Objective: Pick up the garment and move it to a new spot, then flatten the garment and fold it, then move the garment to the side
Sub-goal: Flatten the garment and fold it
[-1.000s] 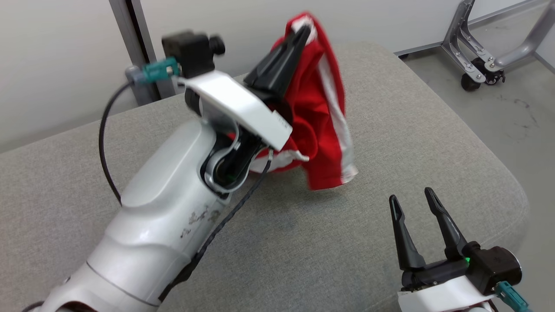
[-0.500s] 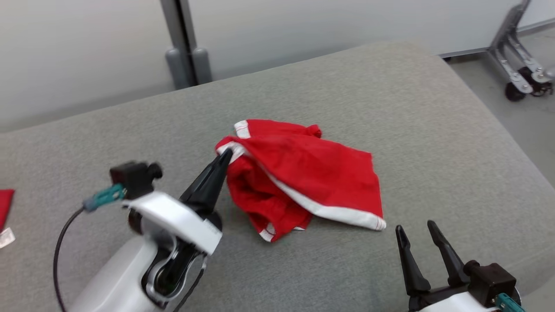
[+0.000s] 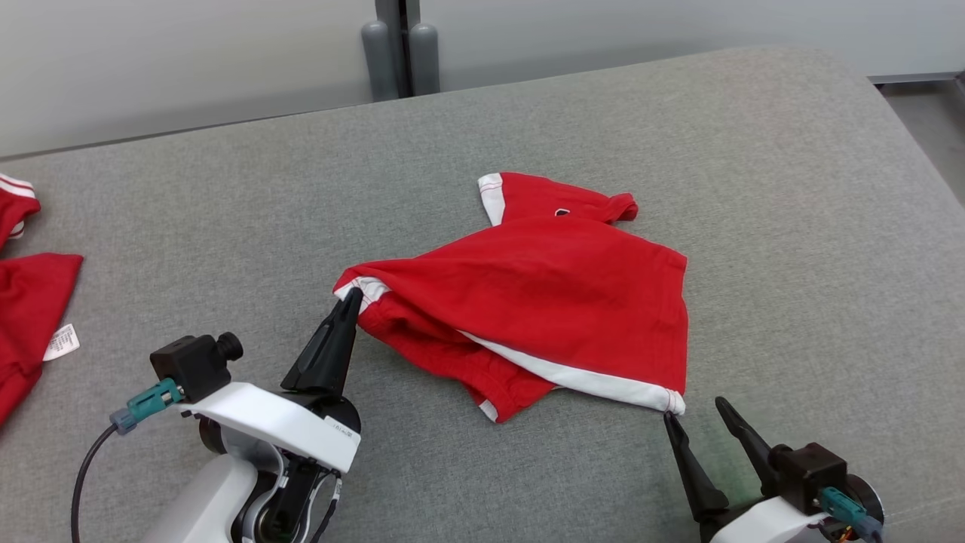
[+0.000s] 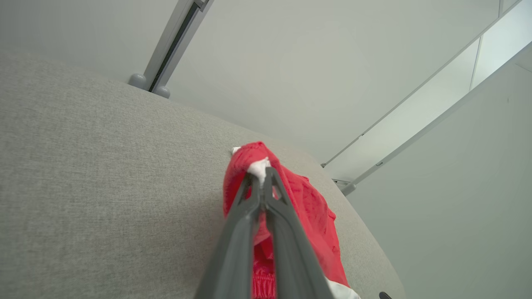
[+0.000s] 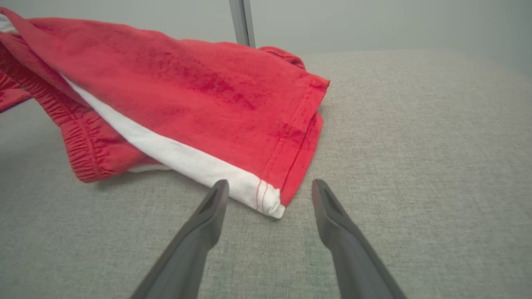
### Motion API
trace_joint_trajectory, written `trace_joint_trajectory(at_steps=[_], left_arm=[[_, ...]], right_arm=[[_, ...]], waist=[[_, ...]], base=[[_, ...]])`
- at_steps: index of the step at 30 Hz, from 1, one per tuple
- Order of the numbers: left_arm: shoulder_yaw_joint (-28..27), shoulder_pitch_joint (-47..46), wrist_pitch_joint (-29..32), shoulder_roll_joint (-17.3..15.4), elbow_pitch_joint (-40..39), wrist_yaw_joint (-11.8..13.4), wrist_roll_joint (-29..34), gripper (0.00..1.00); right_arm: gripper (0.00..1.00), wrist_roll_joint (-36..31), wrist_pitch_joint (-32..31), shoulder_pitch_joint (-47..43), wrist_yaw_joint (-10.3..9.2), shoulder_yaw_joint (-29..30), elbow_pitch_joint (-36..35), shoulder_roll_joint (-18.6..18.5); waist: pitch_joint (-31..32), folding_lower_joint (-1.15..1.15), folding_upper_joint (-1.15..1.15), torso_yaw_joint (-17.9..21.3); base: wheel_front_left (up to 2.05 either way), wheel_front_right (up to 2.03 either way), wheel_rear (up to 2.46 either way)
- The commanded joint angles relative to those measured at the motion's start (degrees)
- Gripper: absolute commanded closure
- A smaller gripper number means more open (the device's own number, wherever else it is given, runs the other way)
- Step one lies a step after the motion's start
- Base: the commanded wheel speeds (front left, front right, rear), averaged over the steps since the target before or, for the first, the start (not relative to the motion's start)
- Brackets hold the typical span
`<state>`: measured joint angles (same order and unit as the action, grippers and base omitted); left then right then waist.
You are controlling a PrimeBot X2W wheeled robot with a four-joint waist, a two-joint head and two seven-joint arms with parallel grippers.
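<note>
Garment (image 3: pixel 558 302) corner between left fingers (image 3: pixel 330 351)

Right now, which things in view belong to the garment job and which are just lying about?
Part of the job: red garment, crumpled on the grey padded surface; left gripper, shut on its white-trimmed corner; right gripper, open at the near hem corner.
Lying about: other red clothes at the surface's left edge; grey post behind the surface.

Other red clothes (image 3: pixel 30 302) lie far left on the grey cushion (image 3: pixel 791 188); a post (image 3: pixel 399 45) stands behind.
</note>
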<state>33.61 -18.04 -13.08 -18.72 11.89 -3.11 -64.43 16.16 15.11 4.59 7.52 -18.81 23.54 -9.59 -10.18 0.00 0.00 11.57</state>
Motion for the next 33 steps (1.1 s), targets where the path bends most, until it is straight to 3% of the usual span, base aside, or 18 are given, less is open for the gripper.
trace_joint_trajectory(at_steps=[1, 7, 8, 9, 12, 13, 19, 25, 29, 33], left_arm=[[-0.19, -0.8, -0.17, 0.11, -0.08, 0.13, 0.45, 1.0], [0.35, -2.08, 0.02, 0.49, 0.31, 0.04, 0.95, 1.0], [0.41, -2.25, 0.07, 0.58, 0.35, 0.06, 1.03, 1.0], [0.47, -2.38, 0.08, 0.64, 0.42, 0.11, 1.07, 1.0], [0.72, -2.42, 0.12, 0.8, 0.57, 0.18, 1.16, 1.0], [0.75, -2.42, 0.16, 0.82, 0.64, 0.16, 1.12, 1.0], [0.82, -2.87, 0.0, 0.49, 1.13, -0.19, 1.58, 1.0], [2.58, -7.08, 1.39, -1.3, 1.23, -0.88, 5.37, 1.0], [4.78, -15.28, 4.89, -3.04, 1.61, -2.02, 9.73, 1.0], [5.79, -27.52, 7.31, -3.46, 4.61, -3.07, 14.21, 1.0]], right_arm=[[0.0, -0.65, 0.07, 0.92, -0.06, -0.32, 1.24, -0.26], [0.0, -2.5, 0.07, 4.34, -0.06, -1.74, 7.09, 0.63], [0.13, -2.58, 0.07, 4.55, -0.06, -1.76, 7.3, 0.74], [0.38, -2.64, 0.07, 4.69, -0.06, -1.77, 7.56, 0.77], [0.97, -2.69, 0.07, 4.91, -0.06, -2.11, 8.39, 0.71], [1.0, -2.69, 0.07, 4.94, -0.06, -2.35, 8.68, 0.66], [1.0, -3.09, 0.07, 5.43, -0.06, -1.8, 6.63, -0.1], [1.0, -3.27, 0.07, 7.85, -0.06, 4.61, -3.7, -1.44], [1.0, -4.42, 0.07, 15.46, -0.06, 6.25, -7.56, -4.21], [1.0, -4.68, 0.07, 26.83, -0.06, 5.6, -5.73, -7.09]], waist=[[-0.63, 0.0, 0.0, -0.61], [-1.81, 0.0, 0.0, -1.75], [-1.9, 0.0, 0.0, -1.84], [-1.96, 0.0, 0.0, -1.93], [-1.94, 0.0, 0.0, -2.11], [-1.9, 0.0, 0.0, -2.13], [-1.32, 0.0, 0.0, -1.63], [-0.9, 0.0, 0.0, -0.12], [-1.96, 0.0, 0.0, 1.32], [-4.63, 0.0, 0.0, 2.72]], base=[[0.0, 0.0, 0.0], [0.0, 0.0, 0.0], [0.0, 0.0, 0.0], [0.0, 0.0, 0.0], [0.0, 0.0, 0.0], [0.0, 0.0, 0.0], [0.0, 0.0, 0.0], [0.0, 0.0, 0.0], [0.0, 0.0, 0.0], [0.0, 0.0, 0.0]])
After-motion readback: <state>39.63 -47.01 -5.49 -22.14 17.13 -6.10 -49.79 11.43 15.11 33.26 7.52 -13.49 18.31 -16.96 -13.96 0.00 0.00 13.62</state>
